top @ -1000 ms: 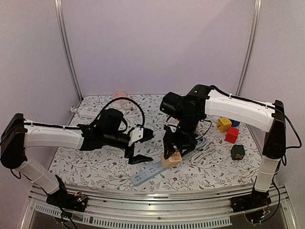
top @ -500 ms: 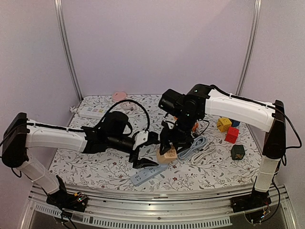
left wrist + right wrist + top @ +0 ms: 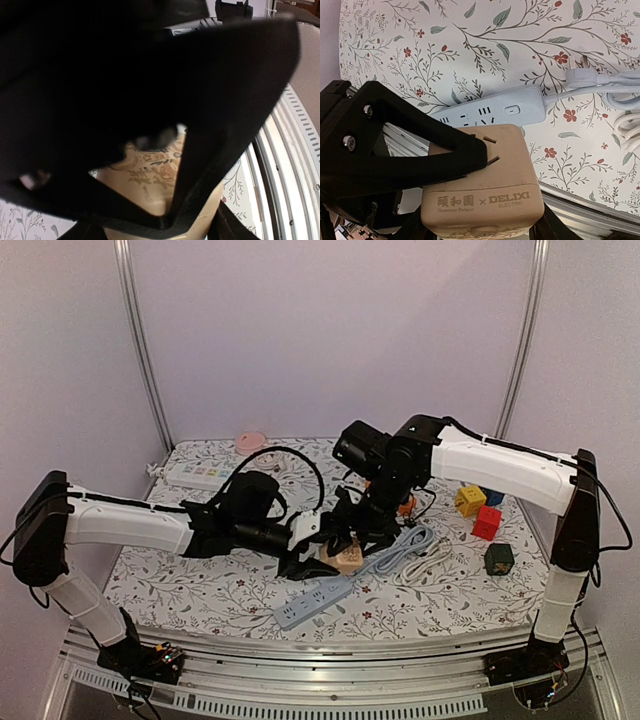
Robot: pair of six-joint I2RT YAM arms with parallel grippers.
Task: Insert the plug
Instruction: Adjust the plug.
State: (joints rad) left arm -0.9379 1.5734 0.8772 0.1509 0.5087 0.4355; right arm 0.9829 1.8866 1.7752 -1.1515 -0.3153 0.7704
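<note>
Your right fingers (image 3: 546,232) grip the plug (image 3: 480,200) by two opposite sides and hold it off the bench (image 3: 190,590), above the middle and just behind the strip (image 3: 490,112). Your left fingers (image 3: 235,100) straddle the same block from the left edge's side. One lies across its slotted face, but you cannot tell whether they are pressing on it.

Treat this as a handover. Keep the right grip firm until the left is squarely seated on flat faces, not on a corner. The prongs do not show in any view, so find them before you commit, then turn that face down toward the strip. The strip lies loose and slantwise by the near edge, its cord (image 3: 420,555) coiled toward the right edge. It will likely slide, so come straight down over one socket or steady the strip with the free arm.

The plug is a tan cube with rounded edges. One face carries a printed brand line, another has slots, and a faint pattern covers the rest.
</note>
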